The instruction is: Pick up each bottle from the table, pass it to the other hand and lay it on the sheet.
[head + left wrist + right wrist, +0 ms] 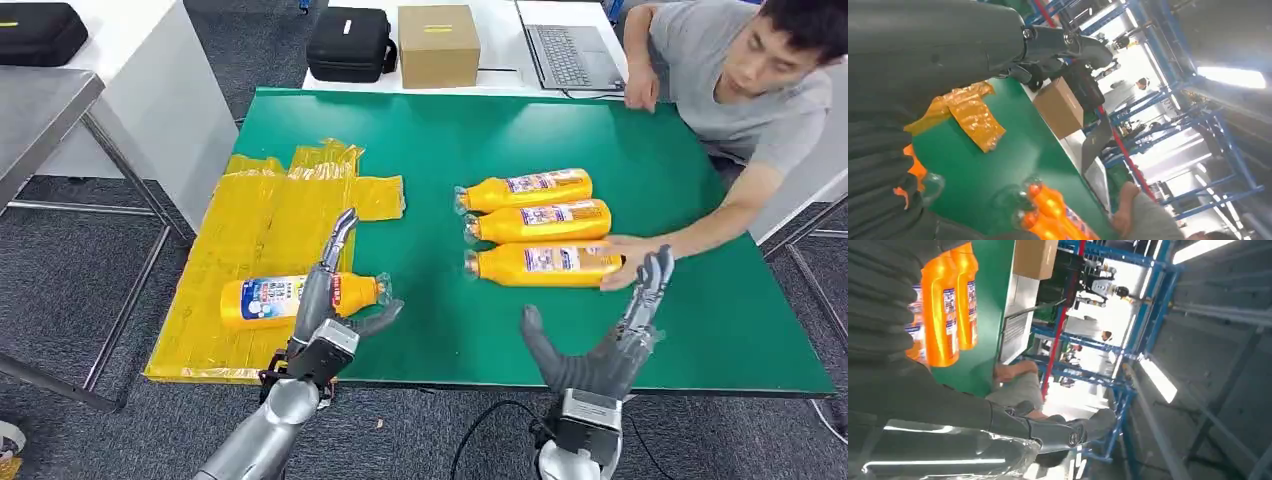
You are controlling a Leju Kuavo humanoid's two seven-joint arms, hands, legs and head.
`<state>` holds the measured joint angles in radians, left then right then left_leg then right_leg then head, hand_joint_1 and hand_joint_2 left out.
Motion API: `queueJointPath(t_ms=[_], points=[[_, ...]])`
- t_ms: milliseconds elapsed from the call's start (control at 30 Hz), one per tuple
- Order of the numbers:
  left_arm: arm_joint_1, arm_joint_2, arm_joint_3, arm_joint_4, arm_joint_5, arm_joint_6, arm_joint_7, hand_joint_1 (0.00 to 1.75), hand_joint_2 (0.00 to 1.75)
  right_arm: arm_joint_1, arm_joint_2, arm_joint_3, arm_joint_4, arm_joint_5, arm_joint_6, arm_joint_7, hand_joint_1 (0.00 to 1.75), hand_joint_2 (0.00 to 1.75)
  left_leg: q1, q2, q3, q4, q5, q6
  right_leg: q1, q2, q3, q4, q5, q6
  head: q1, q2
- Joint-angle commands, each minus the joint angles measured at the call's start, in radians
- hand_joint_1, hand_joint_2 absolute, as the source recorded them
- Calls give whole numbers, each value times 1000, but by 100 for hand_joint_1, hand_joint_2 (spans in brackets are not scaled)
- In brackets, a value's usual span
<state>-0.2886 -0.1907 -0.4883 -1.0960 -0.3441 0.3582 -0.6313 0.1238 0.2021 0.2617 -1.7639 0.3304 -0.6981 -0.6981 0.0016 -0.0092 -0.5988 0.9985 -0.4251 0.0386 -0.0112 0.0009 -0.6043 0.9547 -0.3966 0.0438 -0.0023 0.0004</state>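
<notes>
Right hand (pixel 600 345): nearest the camera, raised over the desk's near edge toward its right corner; fingers (pixel 652 280) spread wide, thumb out to the side, holding nothing and touching no bottle.
Left hand (pixel 330 315): over the near part of the sheet, fingers (pixel 342 235) stretched out and apart above bottle one; whether the hand rests on that bottle or hovers just over it I cannot tell.
Bottle one (pixel 265 298): lies on its side on the sheet (pixel 270 215), near the desk's near-left corner, cap toward the desk's middle. It looks delivered.
Bottle row (pixel 535 222): three bottles side by side on the bare desk (pixel 440 150), right of centre, caps toward the sheet. The nearest, bottle two (pixel 540 264), lies just beyond the right hand's fingertips.
Person (pixel 745 75): leans in at the far-right corner; one hand (pixel 625 255) lies on bottle two's base end.
Step in hand: as I judge it, one bottle of four is done and the next pickup is starting.
Next move calls for: the right hand to reach forward and down, close around bottle two's body clear of the person's hand, lift, then pass it across to the left hand, which must first come off bottle one.
Risk: the person's hand lies close to the grasp spot, and the neighbouring bottle lies alongside.
</notes>
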Motion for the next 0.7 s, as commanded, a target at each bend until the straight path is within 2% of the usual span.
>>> queueJointPath(t_ms=[33, 100, 333, 567, 633, 700], points=[[-43, 12, 11, 20, 49, 38, 2, 0, 175, -4, 9, -39, 24, -68, 0, 0, 0, 175, 1, 1, 2, 0, -1, -1, 1, 0, 2, 0, -1, -1, 0, 0], [-30, 20, 29, 24, 77, 52, -9, 0, 175, -10, 9, -34, 42, -81, 0, 0, 0, 175, 0, 2, 6, -1, -3, -2, 1, 1, 6, 0, -2, -2, 0, 0], [-6, 28, 42, 14, 94, 60, -26, 0, 175, -30, 20, -48, 90, -88, 0, 0, 0, 175, 1, 2, 3, -1, -1, -1, 1, 1, 3, -1, 0, -1, 0, 0], [-8, 24, 72, 6, 143, 60, -33, 0, 175, -59, -1, -23, 164, -123, 0, 0, 0, 175, 1, 4, 7, -1, -3, -2, 1, 3, 6, -1, -1, -2, 0, 0], [-5, 26, 69, 6, 154, 53, -38, 0, 175, -71, 10, -45, 171, -53, 0, 0, 0, 175, 1, 3, 3, -1, -1, -1, 1, 3, 3, -1, 0, -1, 0, 0], [-7, 22, 63, 9, 171, 55, -47, 0, 175, -74, 29, -89, 122, 110, 0, 0, 0, 175, 0, 4, 7, -1, -3, -2, 1, 3, 6, -1, -2, -2, 0, 0]])
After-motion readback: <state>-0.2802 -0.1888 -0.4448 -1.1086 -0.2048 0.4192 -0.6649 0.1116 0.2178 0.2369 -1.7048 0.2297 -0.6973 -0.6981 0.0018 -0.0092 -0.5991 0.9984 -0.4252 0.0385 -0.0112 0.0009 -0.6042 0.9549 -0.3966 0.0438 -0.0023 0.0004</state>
